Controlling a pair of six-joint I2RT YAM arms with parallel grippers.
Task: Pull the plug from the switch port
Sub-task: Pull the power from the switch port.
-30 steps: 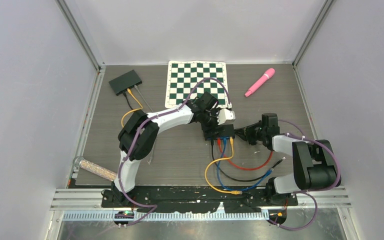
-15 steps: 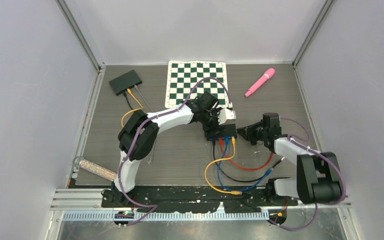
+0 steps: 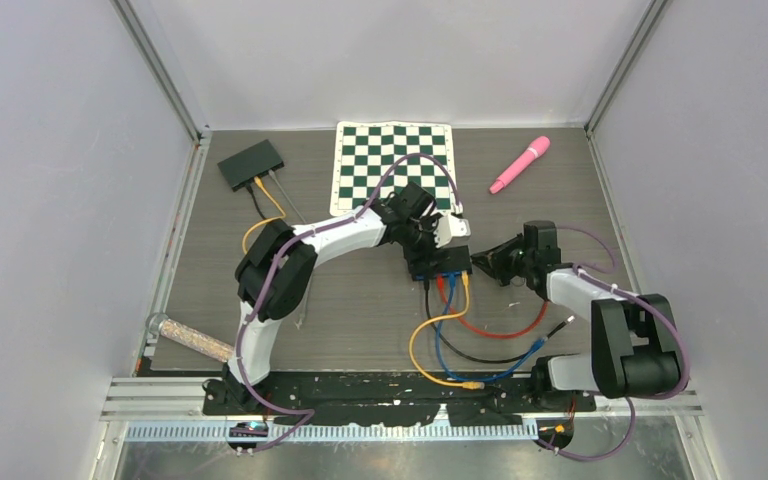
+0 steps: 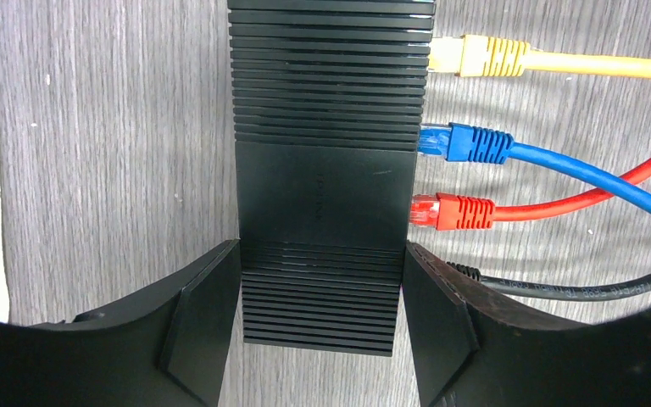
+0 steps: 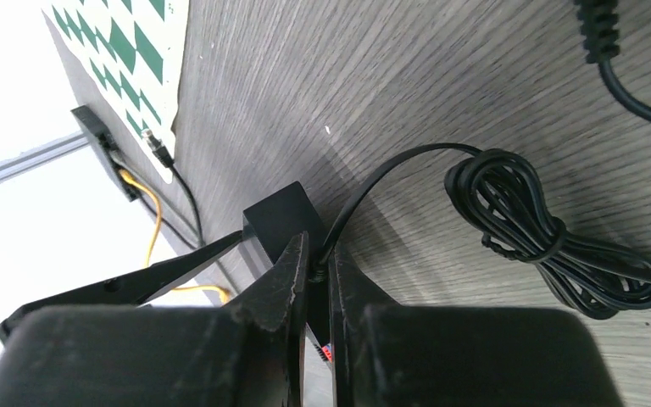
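Because your right gripper (image 5: 318, 264) is pinched fully closed on a thin black lead (image 5: 424, 149) right where it meets the end of the switch (image 5: 278, 219), the main risk is that you pull on cord rather than plug. The wrist view does not show whether the pads have the plug body or only the wire. A tug on bare wire could slip through them or strain the joint.

Your left gripper (image 4: 322, 284) stands about half open, its two fingers (image 4: 203, 314) pressed against opposite sides of the switch near one end, so it is bracing the box mid-table. That hold is short. A pull off the port's line could twist the box between the fingers or drag it across the table (image 3: 360, 320), taking the other plugs with it. Any latch on the plug is hidden, and if one is there and unpressed, the plug would likely hold fast.

Count what you have:
- Two switches: the braced one and a second switch (image 3: 251, 163) at the far left.
- Four leads on the braced one's long face: a yellow plug (image 4: 483, 55), a blue plug (image 4: 470, 144), a red plug (image 4: 458, 212) and a black cable (image 4: 576, 290) running just beside one finger.
- One coil (image 5: 525, 229), on the pinched lead.
- One chessboard mat (image 3: 393, 165).
- One pink toy microphone (image 3: 520, 164).
- One clear tube (image 3: 190, 338).
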